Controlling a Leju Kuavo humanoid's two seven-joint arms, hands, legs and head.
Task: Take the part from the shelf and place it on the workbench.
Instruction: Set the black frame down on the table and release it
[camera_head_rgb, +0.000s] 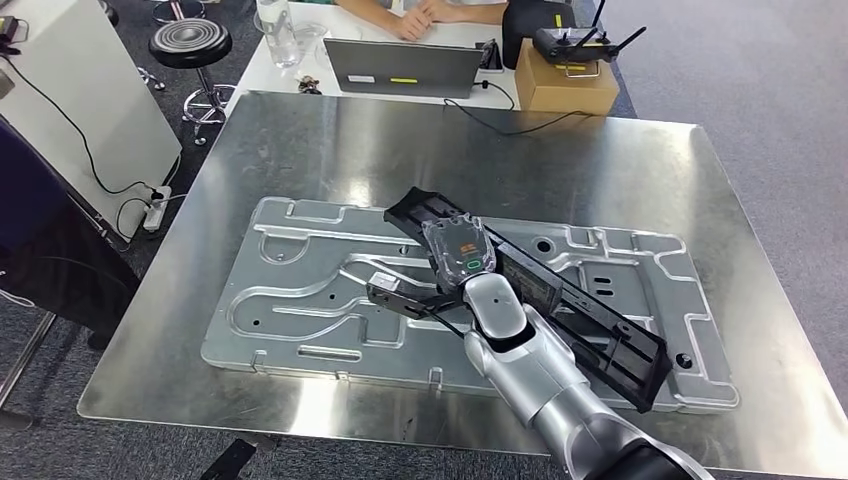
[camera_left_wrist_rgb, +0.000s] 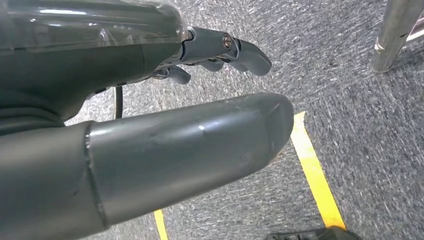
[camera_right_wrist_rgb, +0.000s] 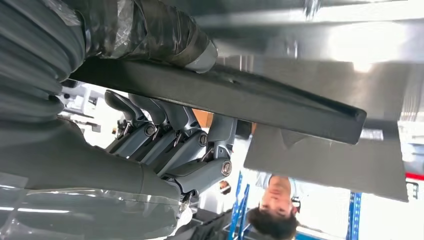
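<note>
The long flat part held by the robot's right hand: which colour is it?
Black, clearest in head view.

I am seeing no text, brand or number that I can read in any view. The back of my right hand (camera_head_rgb: 462, 250) is showing an orange mark and a green ring, neither of them legible. The laptop (camera_head_rgb: 404, 68) is carrying one white and one yellow sticker, both too small to read. The floor is bearing plain yellow tape (camera_left_wrist_rgb: 314, 172).
</note>
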